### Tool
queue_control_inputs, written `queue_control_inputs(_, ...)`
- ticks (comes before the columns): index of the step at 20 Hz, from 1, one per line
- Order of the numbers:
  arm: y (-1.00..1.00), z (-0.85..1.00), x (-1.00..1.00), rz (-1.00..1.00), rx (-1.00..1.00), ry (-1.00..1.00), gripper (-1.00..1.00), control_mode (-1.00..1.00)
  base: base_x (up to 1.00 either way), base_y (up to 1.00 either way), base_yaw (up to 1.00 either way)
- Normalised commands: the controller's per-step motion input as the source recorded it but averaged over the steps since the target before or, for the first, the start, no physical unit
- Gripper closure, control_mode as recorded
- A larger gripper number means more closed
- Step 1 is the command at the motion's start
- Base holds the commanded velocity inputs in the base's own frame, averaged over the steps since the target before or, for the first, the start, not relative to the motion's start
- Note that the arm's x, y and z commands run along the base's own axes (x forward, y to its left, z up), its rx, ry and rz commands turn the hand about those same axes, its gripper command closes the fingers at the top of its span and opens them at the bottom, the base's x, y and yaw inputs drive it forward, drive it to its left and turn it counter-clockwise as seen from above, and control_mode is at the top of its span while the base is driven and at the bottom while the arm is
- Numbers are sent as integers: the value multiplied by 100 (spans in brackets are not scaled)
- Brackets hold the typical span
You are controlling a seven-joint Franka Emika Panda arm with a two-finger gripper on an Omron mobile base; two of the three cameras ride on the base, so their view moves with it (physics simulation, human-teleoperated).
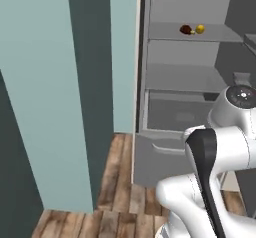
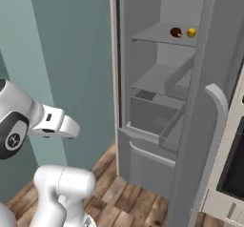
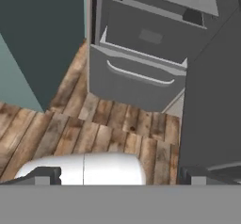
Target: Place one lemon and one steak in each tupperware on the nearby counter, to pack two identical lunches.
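Observation:
A yellow lemon lies on an upper shelf of the open fridge. Just left of it, almost touching, is a dark brown-red steak. In the hand view my gripper is open: its two dark fingertips stand far apart with nothing between them. It points down at the wooden floor in front of the fridge's lower drawer, well below that shelf. The tupperware and the counter are out of view.
The grey fridge stands open, with bare shelves and a shut drawer at the bottom. Its door swings out on the right. A teal wall is at the left, an oven front at far right, and a wooden floor below.

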Motion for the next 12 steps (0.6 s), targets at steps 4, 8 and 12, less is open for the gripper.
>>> queue_control_inputs(4,0,0,0,0,0,0,-100,100,0,58,-43)
queue_control_inputs(8,0,0,0,0,0,0,-100,100,0,42,-43)
queue_control_inputs(12,0,0,0,0,0,0,-100,100,7,14,-38)
